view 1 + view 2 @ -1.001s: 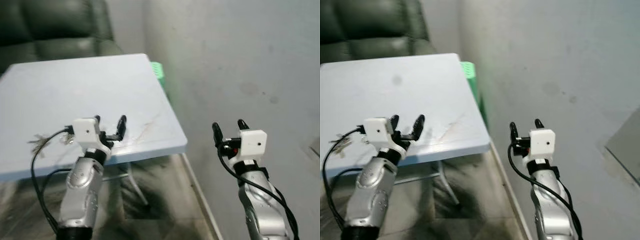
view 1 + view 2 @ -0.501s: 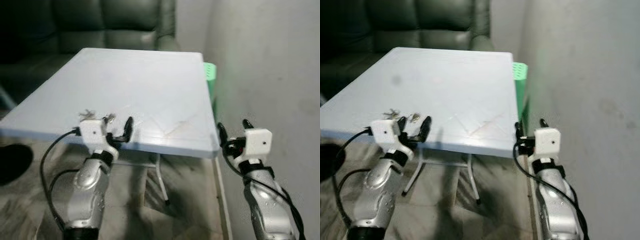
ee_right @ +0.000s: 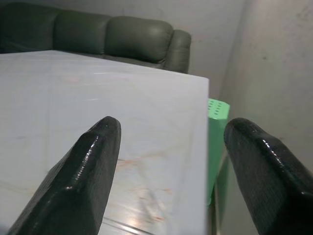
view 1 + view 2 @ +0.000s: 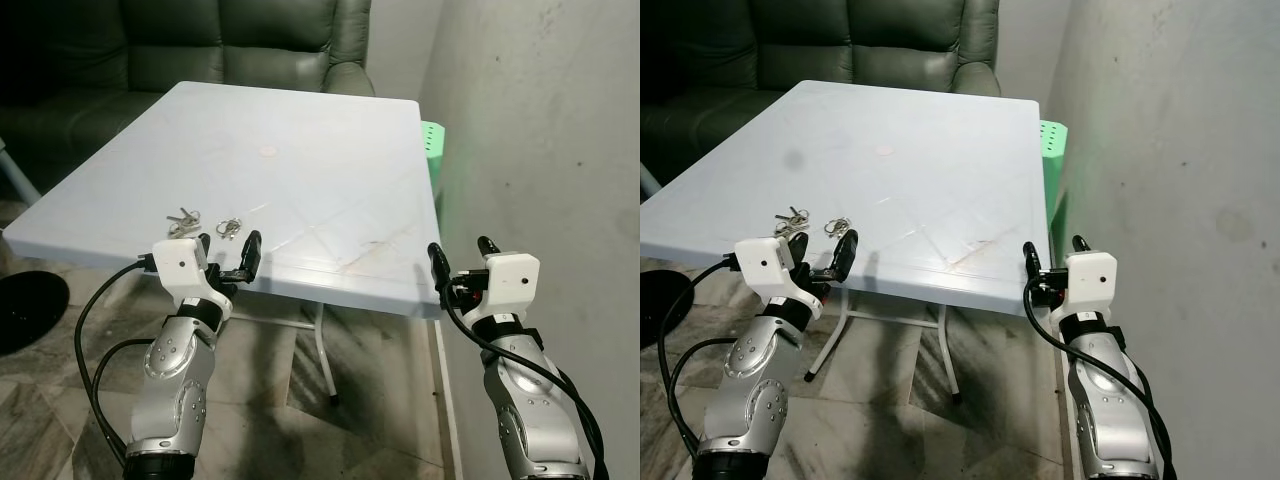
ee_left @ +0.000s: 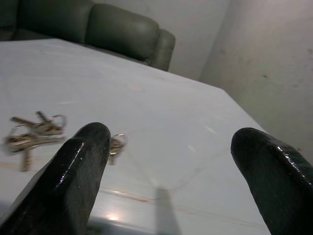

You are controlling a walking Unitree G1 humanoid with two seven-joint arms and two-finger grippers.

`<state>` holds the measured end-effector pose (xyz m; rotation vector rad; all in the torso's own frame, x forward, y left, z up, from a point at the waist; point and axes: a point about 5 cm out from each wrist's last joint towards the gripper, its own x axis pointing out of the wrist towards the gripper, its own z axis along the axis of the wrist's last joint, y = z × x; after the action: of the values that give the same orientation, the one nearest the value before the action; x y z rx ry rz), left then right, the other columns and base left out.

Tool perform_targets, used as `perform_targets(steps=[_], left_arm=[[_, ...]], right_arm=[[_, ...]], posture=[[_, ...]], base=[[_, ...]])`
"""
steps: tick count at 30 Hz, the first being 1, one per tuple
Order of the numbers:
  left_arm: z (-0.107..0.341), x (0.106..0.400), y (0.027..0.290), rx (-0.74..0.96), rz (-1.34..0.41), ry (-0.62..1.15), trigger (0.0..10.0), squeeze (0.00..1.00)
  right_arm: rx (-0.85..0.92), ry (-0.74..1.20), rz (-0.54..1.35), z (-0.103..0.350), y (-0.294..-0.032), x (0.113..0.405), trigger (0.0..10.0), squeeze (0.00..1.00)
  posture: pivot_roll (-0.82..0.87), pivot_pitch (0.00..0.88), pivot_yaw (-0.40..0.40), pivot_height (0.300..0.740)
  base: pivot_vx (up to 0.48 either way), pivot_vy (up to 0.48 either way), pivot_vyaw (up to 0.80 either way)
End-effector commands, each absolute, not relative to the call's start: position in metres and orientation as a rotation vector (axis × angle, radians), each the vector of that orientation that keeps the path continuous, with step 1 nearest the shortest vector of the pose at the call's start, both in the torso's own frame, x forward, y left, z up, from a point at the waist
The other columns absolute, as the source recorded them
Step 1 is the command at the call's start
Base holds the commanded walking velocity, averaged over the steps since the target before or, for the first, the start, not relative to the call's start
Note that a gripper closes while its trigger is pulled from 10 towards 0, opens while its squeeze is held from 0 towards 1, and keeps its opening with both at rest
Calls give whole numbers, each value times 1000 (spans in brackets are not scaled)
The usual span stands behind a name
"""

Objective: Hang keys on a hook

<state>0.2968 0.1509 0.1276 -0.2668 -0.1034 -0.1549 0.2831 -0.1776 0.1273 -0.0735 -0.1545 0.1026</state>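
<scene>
since the earlier frames the camera has swung and backed off, so the whole pale blue table [image 4: 300, 140] now shows along with the dark green sofa [image 4: 240, 45] behind it, while both arms keep their raised pose at the table's near edge. no brand, label or writing can be read anywhere. two bunches of keys lie on the table near the middle of its front edge: the larger keys [image 4: 182, 222] to the left and a smaller ring of keys [image 4: 229, 227] just beside them, both just beyond the left gripper [image 4: 227, 258], whose fingers are spread apart and hold nothing. the left wrist view brings the keys [image 5: 32, 134] close, past the left finger, with the smaller ring partly hidden behind that fingertip [image 5: 90, 142]. the right gripper [image 4: 460, 262] hangs off the table's front right corner, next to the grey wall [image 4: 560, 130], its fingers also spread and empty. the right wrist view looks across the tabletop to a green plastic thing [image 3: 217, 115] wedged between table and wall. a dark round object [image 4: 25, 310] sits on the floor at the left.
</scene>
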Motion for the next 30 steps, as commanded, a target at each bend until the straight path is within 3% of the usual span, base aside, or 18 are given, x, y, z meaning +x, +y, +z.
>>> perform_targets(steps=[1, 30], left_arm=[[130, 298, 152, -276, -151, -104, 10000, 0], [128, 297, 151, -290, -148, -94, 10000, 0]], right_arm=[[-67, -152, 109, 128, -176, 284, 10000, 0], [-69, -148, 126, 128, -174, 281, 10000, 0]], posture=[[5, 16, -47, 732], [4, 24, -54, 732]], base=[[0, 405, 0], [0, 413, 0]])
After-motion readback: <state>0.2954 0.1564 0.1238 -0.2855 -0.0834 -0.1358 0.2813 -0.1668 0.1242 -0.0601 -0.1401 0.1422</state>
